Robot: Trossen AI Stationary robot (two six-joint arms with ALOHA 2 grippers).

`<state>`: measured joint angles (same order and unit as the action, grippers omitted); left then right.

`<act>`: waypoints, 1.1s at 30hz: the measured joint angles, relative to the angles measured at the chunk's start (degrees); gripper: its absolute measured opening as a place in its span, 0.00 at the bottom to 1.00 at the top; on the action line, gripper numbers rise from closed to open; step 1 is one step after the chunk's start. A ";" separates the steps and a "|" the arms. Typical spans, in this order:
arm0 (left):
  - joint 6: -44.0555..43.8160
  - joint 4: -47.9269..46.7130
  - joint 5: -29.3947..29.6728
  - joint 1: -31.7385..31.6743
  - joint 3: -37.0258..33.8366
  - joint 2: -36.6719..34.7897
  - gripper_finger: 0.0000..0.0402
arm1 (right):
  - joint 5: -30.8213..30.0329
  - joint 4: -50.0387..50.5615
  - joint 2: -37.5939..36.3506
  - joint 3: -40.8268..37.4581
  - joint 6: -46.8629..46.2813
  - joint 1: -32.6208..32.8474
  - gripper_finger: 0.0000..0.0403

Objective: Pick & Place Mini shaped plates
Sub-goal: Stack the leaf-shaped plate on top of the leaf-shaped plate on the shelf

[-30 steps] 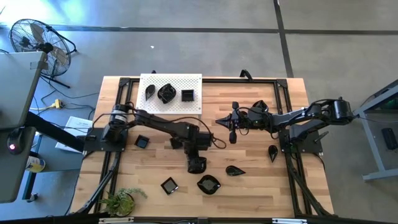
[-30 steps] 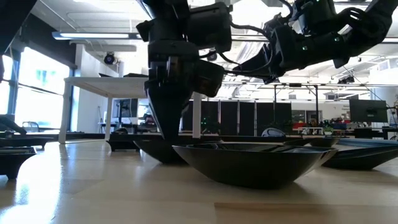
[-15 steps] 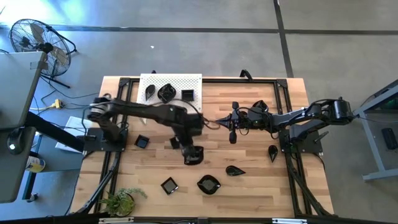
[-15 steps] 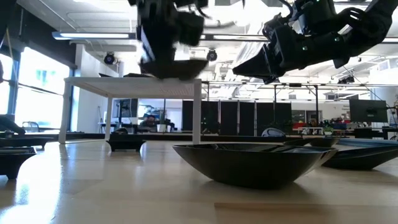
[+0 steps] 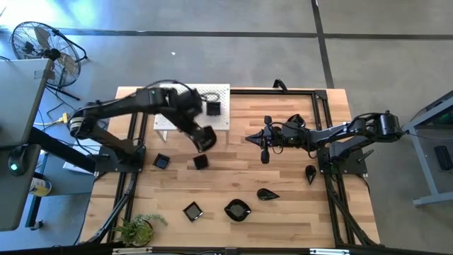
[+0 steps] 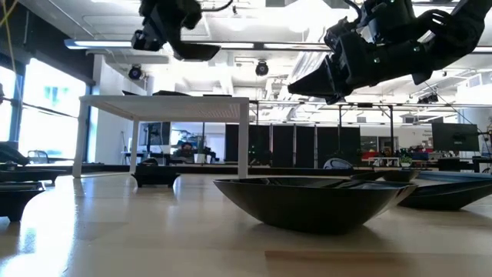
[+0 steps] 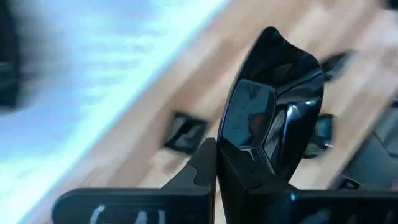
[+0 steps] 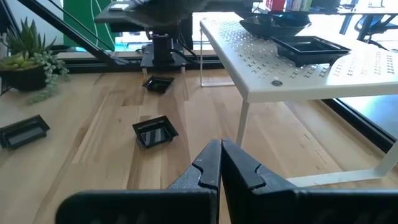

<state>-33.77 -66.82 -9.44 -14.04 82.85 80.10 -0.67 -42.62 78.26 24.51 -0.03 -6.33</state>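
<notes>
The left pincer [image 5: 205, 139] hangs in the air at the near edge of the white board [image 5: 221, 117], clenched on a glossy black dish [image 7: 273, 106] — its fingers [image 7: 205, 165] pinch the dish's rim, and the dish stands tilted up past them. From table height the same dish [image 6: 191, 51] shows well above the board's top. Behind the pincer, on the board, sits a square dish [image 5: 213, 108]. Just below the pincer on the wooden table [image 5: 283, 170] lies another square dish [image 5: 201, 162], with one more [image 5: 161, 161] further off to its side. Well apart, toward the table's front, lie a square dish [image 5: 192, 211], a wavy round one [image 5: 237, 210] and a leaf-shaped one [image 5: 267, 194].

The right pincer [image 5: 265, 154] waits over the middle of the table, fingers pressed together on nothing — a leaf dish [image 5: 310, 173] lies off beside its arm.
</notes>
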 joint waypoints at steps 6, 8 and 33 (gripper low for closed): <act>1.29 -4.29 0.59 -10.52 -0.25 -2.67 0.00 | 0.00 0.06 -0.01 0.00 0.01 0.00 0.00; 2.65 -4.19 -0.77 -14.38 -0.01 -3.19 0.00 | 0.00 0.31 0.00 0.00 0.00 0.01 0.00; 13.01 -4.73 -3.84 -32.11 -0.05 0.13 0.00 | 0.00 0.40 0.00 0.00 0.00 0.01 0.00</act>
<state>-20.75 -71.55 -13.28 -46.15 82.81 80.23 -0.67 -42.22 78.26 24.52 -0.03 -6.31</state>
